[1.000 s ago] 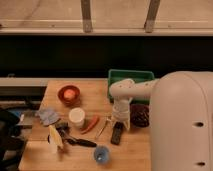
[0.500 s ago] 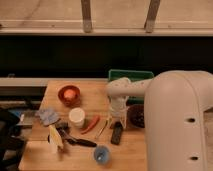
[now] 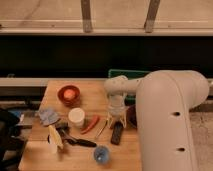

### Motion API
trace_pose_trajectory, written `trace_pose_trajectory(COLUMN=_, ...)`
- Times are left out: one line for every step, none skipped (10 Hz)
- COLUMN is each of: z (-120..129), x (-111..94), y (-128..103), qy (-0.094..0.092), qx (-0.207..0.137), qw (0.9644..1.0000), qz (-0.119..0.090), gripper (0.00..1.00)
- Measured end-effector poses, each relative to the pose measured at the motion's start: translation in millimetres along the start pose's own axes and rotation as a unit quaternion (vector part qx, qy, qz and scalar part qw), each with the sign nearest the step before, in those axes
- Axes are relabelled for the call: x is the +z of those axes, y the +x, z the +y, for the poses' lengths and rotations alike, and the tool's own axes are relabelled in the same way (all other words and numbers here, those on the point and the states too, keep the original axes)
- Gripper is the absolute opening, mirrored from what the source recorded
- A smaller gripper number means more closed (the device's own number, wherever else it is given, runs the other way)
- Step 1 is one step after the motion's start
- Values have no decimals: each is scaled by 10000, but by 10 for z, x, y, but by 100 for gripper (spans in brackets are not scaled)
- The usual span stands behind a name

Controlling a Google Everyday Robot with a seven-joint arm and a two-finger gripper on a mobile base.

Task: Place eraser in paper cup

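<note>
My arm (image 3: 167, 117) fills the right of the view, a thick cream column. Its forearm reaches left and bends down at the wrist over the bench (image 3: 90, 97). My jaws hang pointing down at a slant over the bench's right-hand part, spread, with nothing between them. They are just above the far end of the eraser (image 3: 117, 133); I cannot tell whether they touch it.

A green bin (image 3: 116, 74) sits at the far edge behind my wrist, its inside hidden. The red bowl (image 3: 68, 94) at the far left holds something round and orange. A dark bowl (image 3: 131, 116) beside my jaws is mostly covered by my arm.

The paper cup (image 3: 76, 116) stands upright left of the eraser, apart from it, with a red-orange stick (image 3: 90, 124) between them. The eraser lies flat, lengthwise toward the front. A small blue cup (image 3: 101, 154) stands near the front edge.
</note>
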Motion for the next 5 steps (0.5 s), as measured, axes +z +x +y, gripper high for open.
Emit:
trace_pose_trajectory(z=-18, x=8, y=17, qy=79, qx=-41, qw=9999, qz=92, gripper=62)
trace_pose_trajectory(z=-31, x=17, y=32, qy=149, qx=-74, qw=9997, qz=164, gripper=62)
trace_pose_trajectory(z=-42, x=41, y=54, qy=239, qx=-116, qw=9993, qz=264, gripper=62)
trace_pose_trajectory(z=-56, x=66, y=68, qy=288, qx=-133, qw=9989, qz=331, gripper=62)
trace_pose_trajectory(z=-66, x=79, y=76, qy=310, qx=-135, qw=9988, qz=365, gripper=60)
